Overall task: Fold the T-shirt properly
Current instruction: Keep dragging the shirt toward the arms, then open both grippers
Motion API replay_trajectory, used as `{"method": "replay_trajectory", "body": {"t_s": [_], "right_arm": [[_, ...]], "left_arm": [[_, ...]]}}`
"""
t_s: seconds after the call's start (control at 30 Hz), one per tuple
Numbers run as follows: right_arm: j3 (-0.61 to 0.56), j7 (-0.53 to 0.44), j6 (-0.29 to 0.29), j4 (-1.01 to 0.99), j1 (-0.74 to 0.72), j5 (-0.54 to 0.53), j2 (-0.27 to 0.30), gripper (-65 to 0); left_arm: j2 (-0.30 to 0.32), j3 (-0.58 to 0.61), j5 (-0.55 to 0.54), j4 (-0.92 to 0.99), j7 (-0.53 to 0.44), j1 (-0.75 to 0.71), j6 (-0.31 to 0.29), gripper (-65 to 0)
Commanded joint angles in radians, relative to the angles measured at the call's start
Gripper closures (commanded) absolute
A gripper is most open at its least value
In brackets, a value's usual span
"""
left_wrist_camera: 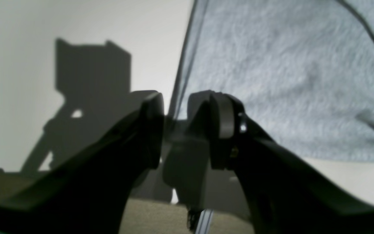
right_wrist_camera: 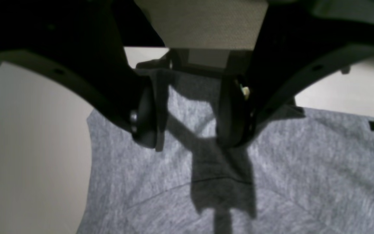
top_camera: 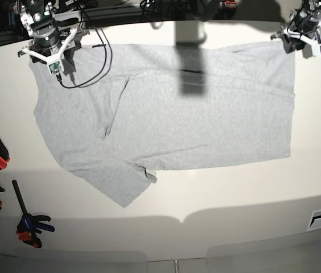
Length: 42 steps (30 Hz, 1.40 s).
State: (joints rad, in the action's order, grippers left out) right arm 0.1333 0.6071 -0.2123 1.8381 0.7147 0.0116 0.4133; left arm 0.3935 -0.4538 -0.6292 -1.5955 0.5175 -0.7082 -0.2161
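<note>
T-shirt (top_camera: 172, 125) lies folded lengthwise, plain side up, both far corners under the arms. Right gripper (right_wrist_camera: 190, 113) has jaws wide, cloth below the fingers, nothing held. Left gripper (left_wrist_camera: 175, 130) is part open at the hem edge, holding nothing. Advice: pinch both corners evenly before lifting. No readable writing.
</note>
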Motion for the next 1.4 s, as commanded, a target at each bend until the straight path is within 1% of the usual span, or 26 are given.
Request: {"method": "replay_trajectory", "body": {"t_s": [0.0,0.1,0.27,0.47,0.57,0.6,0.67,0.77,0.8,0.87,0.9,0.93,0.97,1.03,1.1,1.17,1.23,1.3,1.37], "right_arm": [[-0.002,0.094,-0.023,-0.010,0.029,0.021,0.006,-29.9],[0.000,0.095,-0.021,-0.009,0.035,0.063,0.006,-29.9],[-0.001,0.091,-0.018,0.004,0.034,0.057,0.019,-29.9],[-0.001,0.102,-0.018,0.054,0.034,0.057,0.019,-29.9],[-0.001,0.100,-0.018,0.084,0.034,0.057,0.019,-29.9],[-0.001,0.100,-0.018,0.095,0.034,0.057,0.019,-29.9],[-0.001,0.100,-0.018,0.112,0.034,0.056,0.019,-29.9],[-0.001,0.096,-0.018,0.117,0.034,0.053,0.018,-29.9],[-0.001,0.096,-0.019,0.117,0.034,0.037,0.019,-29.9],[-0.001,0.093,-0.019,0.117,0.034,-0.003,0.018,-29.9],[-0.001,0.092,-0.020,0.117,0.034,-0.020,0.019,-29.9],[-0.001,0.093,-0.020,0.117,0.034,-0.019,0.018,-29.9],[-0.001,0.093,-0.020,0.117,0.034,-0.018,0.019,-29.9],[-0.001,0.100,-0.021,0.117,0.034,-0.011,0.019,-29.9],[-0.001,0.101,-0.023,0.117,0.034,-0.011,0.019,-29.9],[-0.001,0.105,-0.035,0.117,0.034,-0.011,0.019,-29.9],[-0.001,0.119,-0.046,0.117,0.034,-0.011,0.019,-29.9],[-0.001,0.127,-0.062,0.117,0.034,-0.011,0.019,-29.9],[-0.001,0.128,-0.070,0.118,0.034,-0.011,0.019,-29.9]], "left_arm": [[-0.001,0.003,0.024,0.005,0.096,-0.032,0.021,-21.5],[-0.012,0.003,0.021,-0.032,0.101,-0.071,0.020,-21.5],[-0.045,0.003,0.024,-0.175,0.100,-0.121,0.020,-21.5],[-0.049,0.003,0.027,-0.370,0.111,-0.117,0.021,-21.5],[-0.050,0.003,0.026,-0.429,0.107,-0.110,0.021,-21.5],[-0.050,0.003,0.026,-0.434,0.090,-0.101,0.021,-21.5],[-0.051,0.003,0.026,-0.418,0.045,-0.077,0.021,-21.5],[-0.076,0.004,0.026,-0.336,0.031,-0.004,0.016,-21.5],[-0.090,0.004,0.026,-0.296,0.031,0.025,-0.006,-21.5],[-0.114,0.004,0.024,-0.212,0.036,0.083,-0.089,-21.5],[-0.126,0.004,0.025,-0.178,0.042,0.105,-0.121,-21.5],[-0.136,0.004,0.026,-0.153,0.056,0.123,-0.136,-21.5],[-0.141,0.004,0.032,-0.133,0.077,0.132,-0.137,-21.5],[-0.140,0.003,0.079,-0.114,0.098,0.126,-0.137,-21.5],[-0.137,0.003,0.124,-0.113,0.094,0.093,-0.137,-21.5],[-0.127,0.004,0.124,-0.113,0.072,0.046,-0.141,-21.5],[-0.127,0.004,0.123,-0.113,0.045,-0.003,-0.163,-21.5],[-0.127,0.004,0.119,-0.113,0.035,-0.046,-0.189,-21.5],[-0.127,0.004,0.095,-0.114,0.034,-0.076,-0.197,-21.5]]}}
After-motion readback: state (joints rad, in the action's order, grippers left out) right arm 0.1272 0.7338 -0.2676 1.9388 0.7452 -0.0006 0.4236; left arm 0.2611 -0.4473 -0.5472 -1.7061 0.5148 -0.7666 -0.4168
